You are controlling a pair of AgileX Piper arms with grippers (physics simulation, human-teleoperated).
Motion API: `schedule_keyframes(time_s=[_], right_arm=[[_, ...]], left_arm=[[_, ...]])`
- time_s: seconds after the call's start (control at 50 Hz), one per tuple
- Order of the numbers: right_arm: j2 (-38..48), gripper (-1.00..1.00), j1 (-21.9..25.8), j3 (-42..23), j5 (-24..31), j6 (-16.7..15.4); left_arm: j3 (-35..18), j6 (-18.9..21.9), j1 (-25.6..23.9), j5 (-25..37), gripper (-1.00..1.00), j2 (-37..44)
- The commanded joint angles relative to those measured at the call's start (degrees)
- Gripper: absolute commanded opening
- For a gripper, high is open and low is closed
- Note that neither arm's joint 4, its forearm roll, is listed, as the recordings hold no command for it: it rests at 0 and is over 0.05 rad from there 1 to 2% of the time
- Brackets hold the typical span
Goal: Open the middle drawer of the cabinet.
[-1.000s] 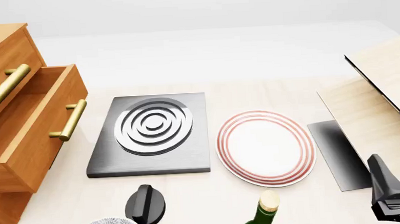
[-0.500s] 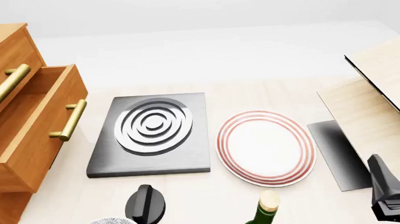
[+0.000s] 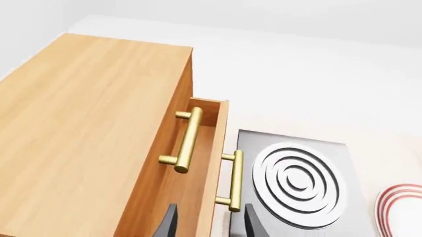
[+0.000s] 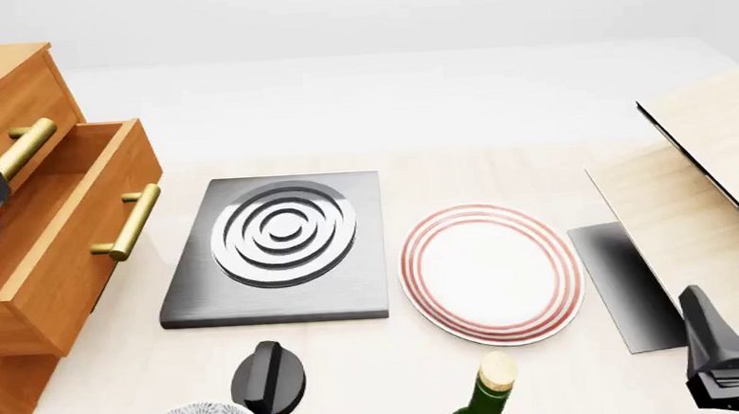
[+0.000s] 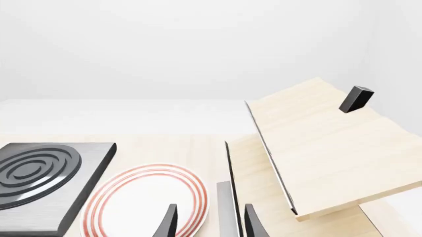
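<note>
The middle drawer (image 4: 61,242) stands pulled out of the cabinet (image 4: 3,93); the left gripper (image 3: 209,222) hangs spread above it, empty.

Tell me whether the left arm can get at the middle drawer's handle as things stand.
Probably yes. The left gripper is open and hangs apart from the middle drawer, whose handle lies just ahead of its fingers with nothing between.
</note>
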Motion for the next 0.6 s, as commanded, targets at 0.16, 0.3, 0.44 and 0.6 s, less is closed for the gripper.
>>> schedule_keyframes(time_s=[0.16,0.3,0.44,0.6], right_arm=[[-0.84,1.00,0.19,0.00,0.67,0.17],[-0.81,1.00,0.18,0.00,0.63,0.20],[-0.75,1.00,0.19,0.00,0.57,0.19],[-0.70,1.00,0.19,0.00,0.54,0.14]], left_arm=[[2.06,-2.74,0.30,-2.50,1.00,3.31],[2.88,-2.60,0.67,-3.98,1.00,4.74],[3.49,-3.42,0.94,-5.12,1.00,6.28],[4.02,-3.95,0.37,-5.75,1.00,7.14]])
